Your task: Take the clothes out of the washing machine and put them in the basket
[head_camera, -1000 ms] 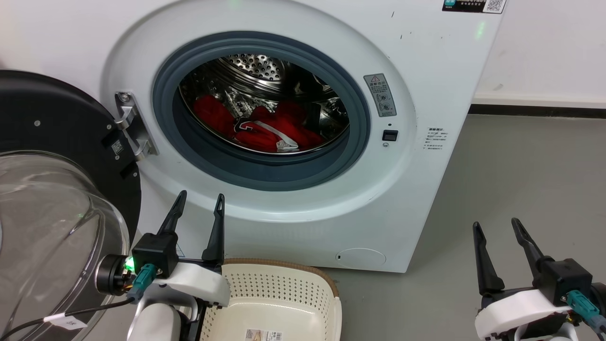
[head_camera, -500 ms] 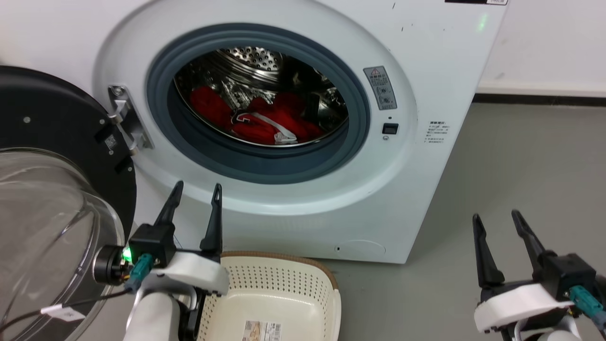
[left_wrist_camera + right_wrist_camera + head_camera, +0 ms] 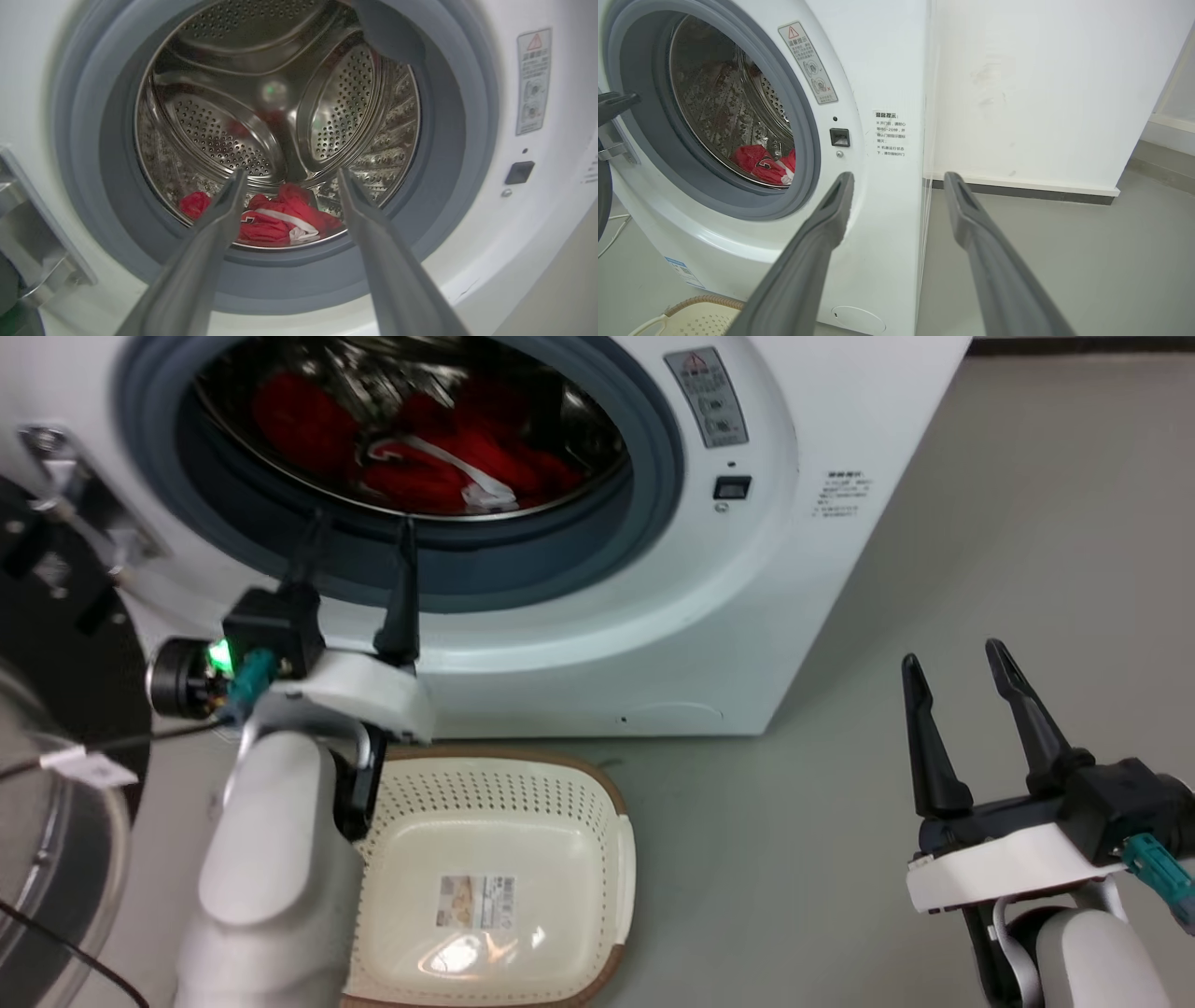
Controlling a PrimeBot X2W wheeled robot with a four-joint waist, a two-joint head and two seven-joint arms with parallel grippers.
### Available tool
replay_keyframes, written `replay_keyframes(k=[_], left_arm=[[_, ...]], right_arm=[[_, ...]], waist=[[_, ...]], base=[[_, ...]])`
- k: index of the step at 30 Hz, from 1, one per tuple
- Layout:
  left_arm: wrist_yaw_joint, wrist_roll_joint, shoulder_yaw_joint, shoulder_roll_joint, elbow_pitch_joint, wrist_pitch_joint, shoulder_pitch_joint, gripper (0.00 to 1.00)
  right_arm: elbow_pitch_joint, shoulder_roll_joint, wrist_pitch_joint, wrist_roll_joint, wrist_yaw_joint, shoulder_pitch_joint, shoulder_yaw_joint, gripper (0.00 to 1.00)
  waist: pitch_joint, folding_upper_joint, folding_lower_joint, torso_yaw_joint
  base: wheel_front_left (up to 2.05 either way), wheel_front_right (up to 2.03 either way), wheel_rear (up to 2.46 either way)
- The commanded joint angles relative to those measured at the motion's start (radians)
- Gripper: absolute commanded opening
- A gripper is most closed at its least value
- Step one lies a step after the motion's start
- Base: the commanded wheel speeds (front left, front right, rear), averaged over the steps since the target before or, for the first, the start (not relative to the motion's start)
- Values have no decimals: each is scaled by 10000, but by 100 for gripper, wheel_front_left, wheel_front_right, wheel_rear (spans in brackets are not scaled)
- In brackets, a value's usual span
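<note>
The clothes (image 3: 420, 467), bright red with white trim, lie at the bottom of the steel drum of the washing machine (image 3: 822, 420). My left gripper (image 3: 360, 527) is open, its tips in front of the lower grey rubber rim of the port. In the left wrist view the gripper (image 3: 290, 173) points into the drum, and the clothes (image 3: 280, 224) lie beyond and between its fingers, apart from them. The cream basket (image 3: 541, 784) stands empty on the floor below the port. My right gripper (image 3: 950, 655) is open and empty over the floor to the right.
The black-framed clear door (image 3: 56, 644) stands swung open at the left, close to my left arm. Grey floor (image 3: 980, 523) stretches to the right of the machine. In the right wrist view a white wall (image 3: 1041, 93) stands beyond the machine's side, and the basket's rim (image 3: 691, 317) shows at the bottom.
The head camera has tipped down and moved closer. My left gripper has moved level toward the grey rubber rim. The right gripper stays open at the lower right.
</note>
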Motion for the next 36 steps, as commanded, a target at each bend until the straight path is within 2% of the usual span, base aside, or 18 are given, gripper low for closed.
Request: replay_keyframes(k=[1, 5, 15, 16, 19, 29, 36], left_arm=[[43, 58, 73, 98, 225, -24, -328, 100], [94, 73, 109, 272, 1243, -24, -1474, 100], [80, 87, 36, 667, 3786, 13, -4621, 100], [16, 103, -64, 831, 4559, 188, -5646, 100], [-24, 79, -152, 899, 5299, 531, -6572, 100], [-213, -118, -235, 1744, 7352, 2412, -8753, 100], [-305, -218, -456, 2219, 8177, 4567, -9543, 100]], right_arm=[[-51, 20, -53, 44, -5, -195, 77, 100], [-135, 20, -182, 204, -3, -412, 203, 100], [-881, 22, -426, 458, -5, -832, 566, 100], [-1016, 22, -481, 539, -3, -955, 745, 100], [-1069, 22, -528, 587, -3, -1075, 988, 100], [-787, 20, -649, 1155, -5, -1298, 1916, 100], [-479, 20, -690, 1518, -3, -1459, 2461, 100]], waist=[[688, 0, 0, -514], [1392, 0, 0, -780], [3269, 0, 0, -929], [3675, 0, 0, -995], [4025, 0, 0, -1090], [4533, 0, 0, -1855], [4738, 0, 0, -2285]], base=[[0, 0, 0], [0, 0, 0], [0, 0, 0], [0, 0, 0], [0, 0, 0], [0, 0, 0], [0, 0, 0]])
